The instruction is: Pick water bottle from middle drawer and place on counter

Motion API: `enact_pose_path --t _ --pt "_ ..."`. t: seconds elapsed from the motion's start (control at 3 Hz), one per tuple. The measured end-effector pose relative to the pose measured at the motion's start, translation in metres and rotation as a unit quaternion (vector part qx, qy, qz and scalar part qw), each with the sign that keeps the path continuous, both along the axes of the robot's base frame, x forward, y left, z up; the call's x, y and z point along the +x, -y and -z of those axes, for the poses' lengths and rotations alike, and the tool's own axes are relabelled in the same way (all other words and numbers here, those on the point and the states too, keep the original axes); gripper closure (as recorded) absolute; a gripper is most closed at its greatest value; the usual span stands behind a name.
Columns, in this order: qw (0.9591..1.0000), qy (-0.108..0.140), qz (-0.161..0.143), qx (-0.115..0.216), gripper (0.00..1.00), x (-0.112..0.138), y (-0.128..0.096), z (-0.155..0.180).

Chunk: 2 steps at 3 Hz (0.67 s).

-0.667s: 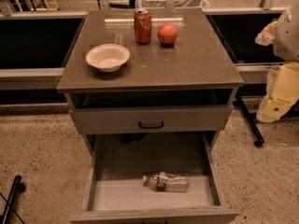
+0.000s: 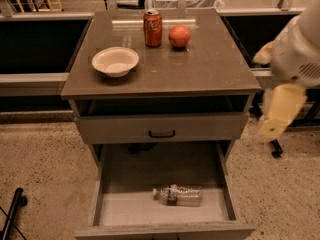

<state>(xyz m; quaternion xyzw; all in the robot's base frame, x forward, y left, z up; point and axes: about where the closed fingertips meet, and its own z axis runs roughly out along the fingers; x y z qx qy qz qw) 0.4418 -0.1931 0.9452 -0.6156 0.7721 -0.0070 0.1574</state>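
The water bottle (image 2: 177, 195) lies on its side on the pale floor of the pulled-out middle drawer (image 2: 224, 184), cap pointing left. The counter (image 2: 205, 66) is the grey-brown top of the cabinet above it. My gripper (image 2: 276, 119) is the pale, blurred end of the arm hanging at the right edge of the view, beside the cabinet's right front corner. It is well above and to the right of the bottle and touches nothing.
On the counter stand a red soda can (image 2: 153, 28), a round red-orange fruit (image 2: 179, 36) and a white bowl (image 2: 115, 61). The shallower drawer front with a black handle (image 2: 161, 133) sits above the open drawer. A black pole (image 2: 12, 214) lies on the floor at left.
My arm has swung further into view from the right edge, toward the cabinet's right side. The bottle and the counter items have not moved.
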Motion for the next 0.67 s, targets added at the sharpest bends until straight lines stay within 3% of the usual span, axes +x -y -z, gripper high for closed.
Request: enact_pose_path --t 0.33,0.67 --pt "0.9981 -0.017 -0.045 0.039 0.00 -0.005 -0.063 0.061" --pt "0.9922 -0.039 -0.095 0.070 0.00 -0.020 -0.126 0.135"
